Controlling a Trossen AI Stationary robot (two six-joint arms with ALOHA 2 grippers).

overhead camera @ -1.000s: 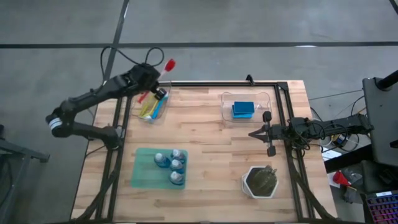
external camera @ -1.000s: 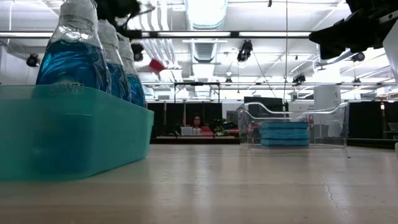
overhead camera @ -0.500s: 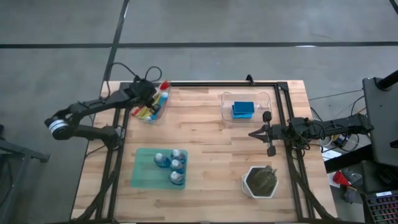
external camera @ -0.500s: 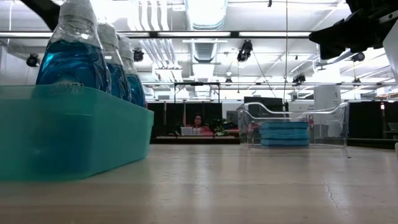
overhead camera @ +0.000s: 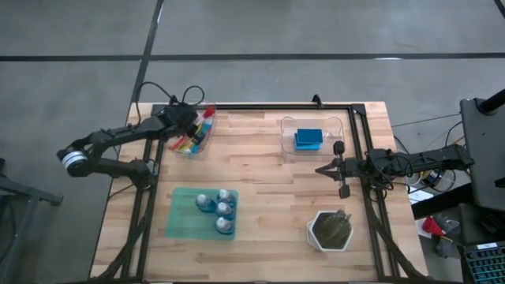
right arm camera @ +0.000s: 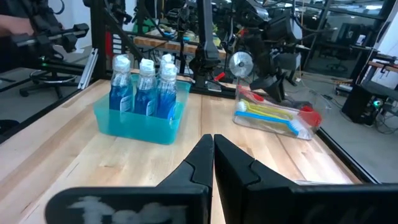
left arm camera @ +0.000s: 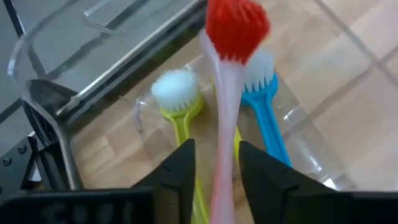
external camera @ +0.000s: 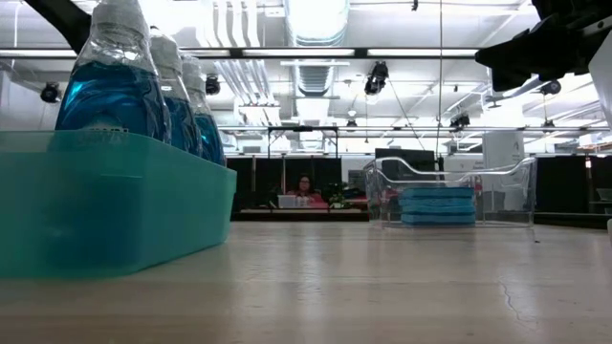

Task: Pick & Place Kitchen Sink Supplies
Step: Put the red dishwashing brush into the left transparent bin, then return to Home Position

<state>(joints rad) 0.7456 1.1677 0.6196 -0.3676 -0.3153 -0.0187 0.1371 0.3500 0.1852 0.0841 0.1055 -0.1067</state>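
A: What are the left jaws (left arm camera: 214, 165) doing?
B: Opening to let go of the pink brush (left arm camera: 225, 106), over the clear tray (overhead camera: 192, 136) at the surface's ten o'clock.
A: Next?
B: I'd leave it with the yellow-green brush (left arm camera: 180, 109) and blue brush (left arm camera: 264, 102), then lift away.
A: Right jaws (right arm camera: 213, 149)?
B: Together, waiting at three o'clock.

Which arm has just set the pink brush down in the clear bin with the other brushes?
Left. The left gripper has just released the pink brush in the clear bin, above the yellow-green and blue brushes. The right gripper waits shut across the table.
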